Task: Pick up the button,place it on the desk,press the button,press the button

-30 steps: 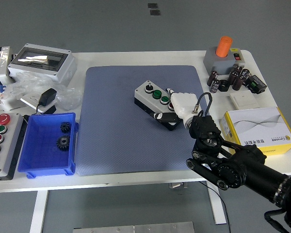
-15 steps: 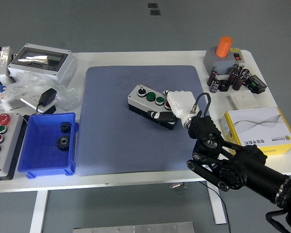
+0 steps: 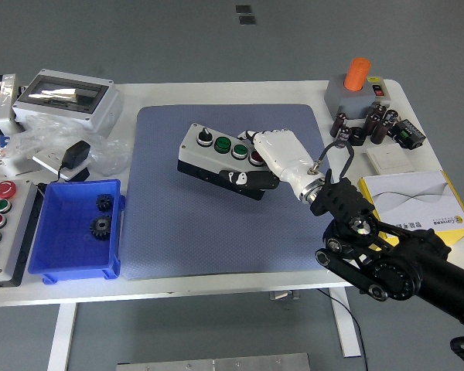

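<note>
A grey button box [image 3: 216, 158] with a black knob, two green buttons and a red one is held tilted above the middle of the blue mat [image 3: 216, 224]. My right hand [image 3: 259, 166], white-fingered on a black arm coming from the lower right, is shut on the box's right end, thumb under its front side and fingers over the top. My left arm is out of sight.
A blue bin [image 3: 77, 232] with two gears stands at the left, a multi-button panel [image 3: 4, 220] beside it. A grey enclosure [image 3: 66, 97] and bagged parts sit at the back left. At the right are an orange-topped switch [image 3: 357, 81], capacitors [image 3: 375, 127] and a yellow-white carton [image 3: 414, 205].
My right hand has carried the button box to the left and slightly up over the mat, lifting it higher; the arm has swung along with it.
</note>
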Tool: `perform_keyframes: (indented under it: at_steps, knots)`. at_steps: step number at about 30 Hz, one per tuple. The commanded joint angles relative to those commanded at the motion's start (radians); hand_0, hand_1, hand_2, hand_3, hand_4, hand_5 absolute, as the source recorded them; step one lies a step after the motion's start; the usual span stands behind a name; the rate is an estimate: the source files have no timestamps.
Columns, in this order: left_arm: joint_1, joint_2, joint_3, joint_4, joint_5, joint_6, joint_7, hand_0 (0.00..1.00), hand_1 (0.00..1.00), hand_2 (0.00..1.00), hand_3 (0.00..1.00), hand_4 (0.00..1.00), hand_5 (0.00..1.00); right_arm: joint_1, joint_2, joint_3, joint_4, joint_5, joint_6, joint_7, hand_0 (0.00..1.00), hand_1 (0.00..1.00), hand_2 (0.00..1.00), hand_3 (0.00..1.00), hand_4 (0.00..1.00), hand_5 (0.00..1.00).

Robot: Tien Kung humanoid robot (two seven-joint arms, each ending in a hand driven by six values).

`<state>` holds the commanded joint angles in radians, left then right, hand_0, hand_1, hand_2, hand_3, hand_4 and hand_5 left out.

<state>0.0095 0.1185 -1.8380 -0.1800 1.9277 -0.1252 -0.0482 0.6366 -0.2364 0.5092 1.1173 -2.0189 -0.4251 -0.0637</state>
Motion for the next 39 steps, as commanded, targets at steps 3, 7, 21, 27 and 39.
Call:
perform_keyframes:
  at_steps: [3,7,21,27,39]
  knots:
    - [0.000,0.000,0.001,0.000,0.000,0.000,0.000,0.731,0.736,0.656,0.661,0.824,0.284,-0.003,-0.019,-0.033,0.014,-0.013,-0.010,0.065,0.080,0.316,0.320,0.344,0.489,0.002]
    - [-0.001,-0.002,0.003,0.000,-0.002,0.000,0.001,0.731,0.737,0.656,0.664,0.829,0.276,-0.008,-0.034,-0.078,0.021,-0.040,-0.018,0.144,0.094,0.314,0.316,0.337,0.468,0.002]
    - [-0.004,-0.005,0.000,0.000,0.003,-0.003,0.000,0.731,0.737,0.657,0.670,0.833,0.278,-0.011,-0.017,-0.093,-0.071,-0.081,-0.028,0.197,0.150,0.349,0.323,0.338,0.440,0.002]
    - [-0.005,-0.006,0.000,0.000,0.004,-0.004,0.000,0.731,0.736,0.658,0.670,0.832,0.276,-0.014,-0.014,-0.085,-0.087,-0.096,-0.015,0.189,0.144,0.351,0.325,0.340,0.434,0.002]
    - [-0.005,-0.006,0.001,0.000,0.004,-0.006,0.001,0.732,0.736,0.658,0.673,0.837,0.281,-0.015,-0.010,-0.074,-0.097,-0.144,0.018,0.154,0.275,0.509,0.519,0.511,0.490,0.028]
